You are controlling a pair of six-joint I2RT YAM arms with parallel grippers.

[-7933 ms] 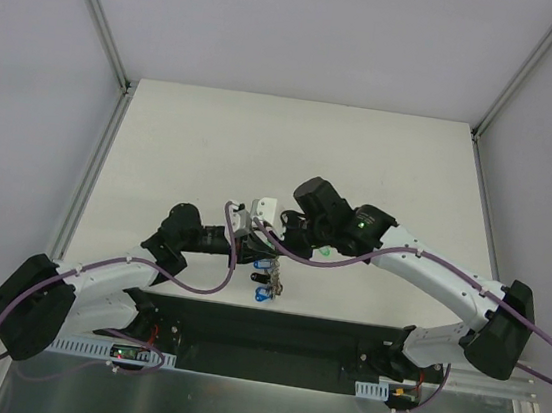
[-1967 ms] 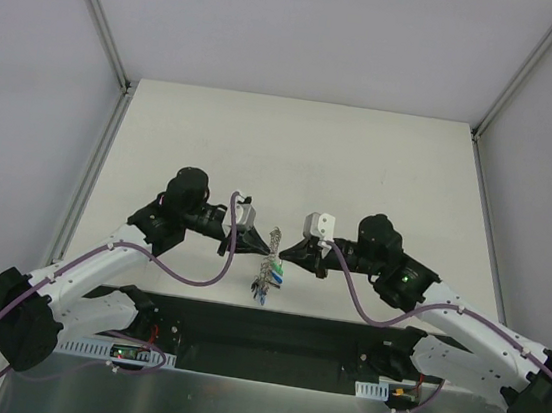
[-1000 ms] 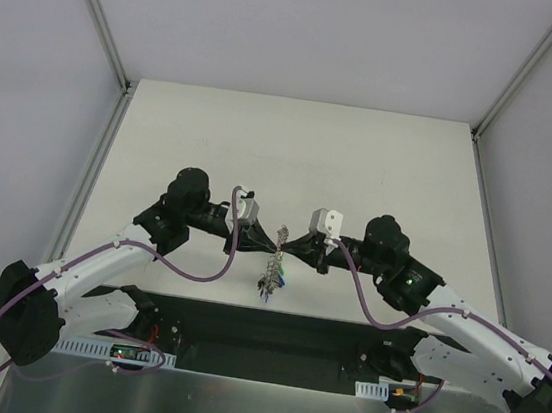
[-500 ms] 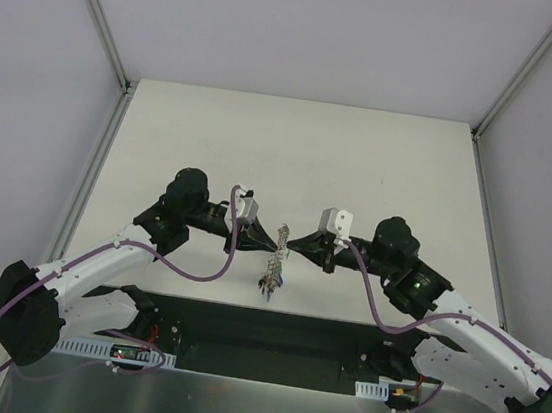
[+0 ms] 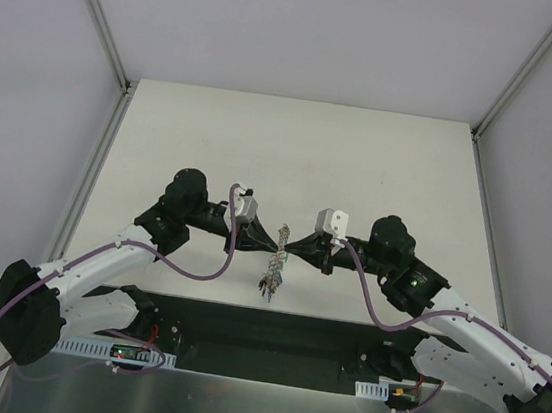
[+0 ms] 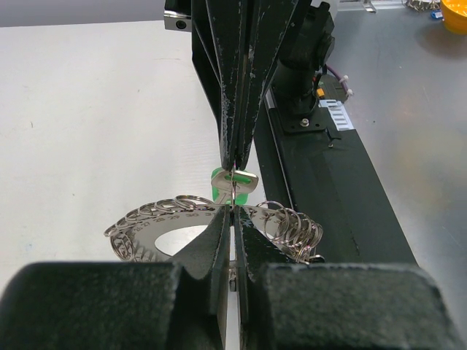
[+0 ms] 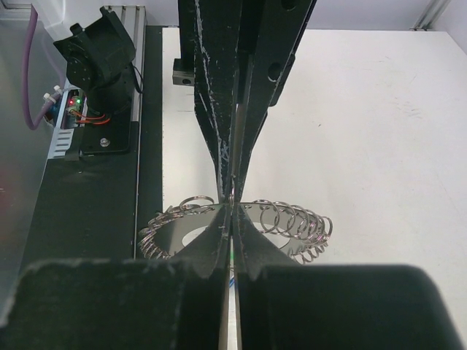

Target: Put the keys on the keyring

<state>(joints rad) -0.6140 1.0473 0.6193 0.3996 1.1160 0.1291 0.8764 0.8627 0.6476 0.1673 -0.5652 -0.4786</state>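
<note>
White table top (image 5: 293, 148) fills the middle of the view from above, with plain grey walls around it and a black base plate (image 5: 271, 332) at the near edge. We see the two arms reach in from the sides and meet tip to tip above the table. The left gripper (image 5: 281, 238) has its jaws pressed tight together, and its tips pinch the rim of the keyring (image 5: 273, 267). The keyring is up off the table. It hangs down from the spot where the two tips meet, and from above we see it edge on. In the left wrist view it looks like a flat grey plate with a hole in the middle, and small wire loops (image 6: 292, 222) stick out all around its rim. The right gripper (image 5: 293, 242) has its jaws pressed tight together too. Its tips sit right at the green key (image 6: 235, 182), just above the rim of the keyring, but we cannot tell if it really pinches that key. A few small keys (image 5: 266, 286) dangle at the low end of the keyring.
</note>
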